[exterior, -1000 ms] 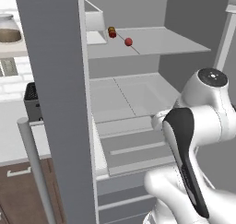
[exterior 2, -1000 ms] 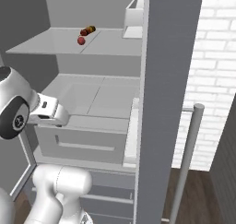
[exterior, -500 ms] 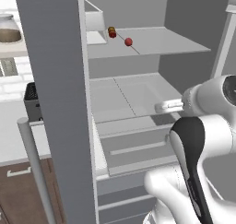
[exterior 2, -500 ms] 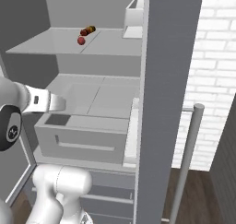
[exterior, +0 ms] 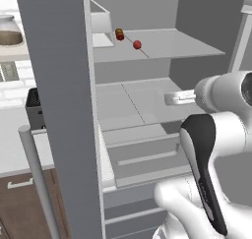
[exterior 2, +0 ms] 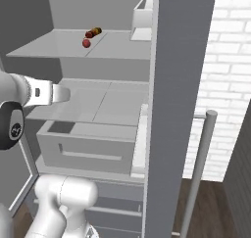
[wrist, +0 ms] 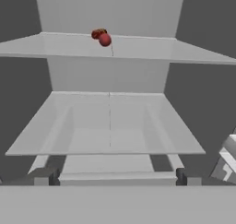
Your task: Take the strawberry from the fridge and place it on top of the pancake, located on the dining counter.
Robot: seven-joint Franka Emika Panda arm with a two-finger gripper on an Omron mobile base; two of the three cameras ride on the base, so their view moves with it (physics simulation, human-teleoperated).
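Standing open in front of the base: the fridge (exterior: 64,110), its grey door panel filling the left of the left base view and the right of centre of the right base view. Sitting on the upper shelf (exterior: 172,44), near the top centre of the left base view: the strawberry (exterior: 137,44), small and bright red. Lying just beside it, slightly further back on the same shelf: a small orange-brown jar-like item (exterior: 119,34). Showing again at the upper left of the right base view: the strawberry (exterior 2: 86,43) on the shelf, the jar-like item (exterior 2: 94,32) close behind it. Appearing near the top of the hand view, a little left of centre: the strawberry (wrist: 105,39), partly covering the jar-like item (wrist: 97,33) behind.

Reaching in at the level of the middle shelf (wrist: 110,126), well below the fruit: the gripper (wrist: 113,176), fingers spread to their widest, gripping nothing. Rising at the bottom of the hand view, far apart: the two dark fingertips (wrist: 44,176). Resting below the middle shelf, in the lower centre of the right base view: a grey drawer (exterior 2: 88,146). Standing at the top right of centre of the right base view, on the inside of the door: a pale bin (exterior 2: 143,14). Running vertically at the right of that view: the slim door handle (exterior 2: 198,168).
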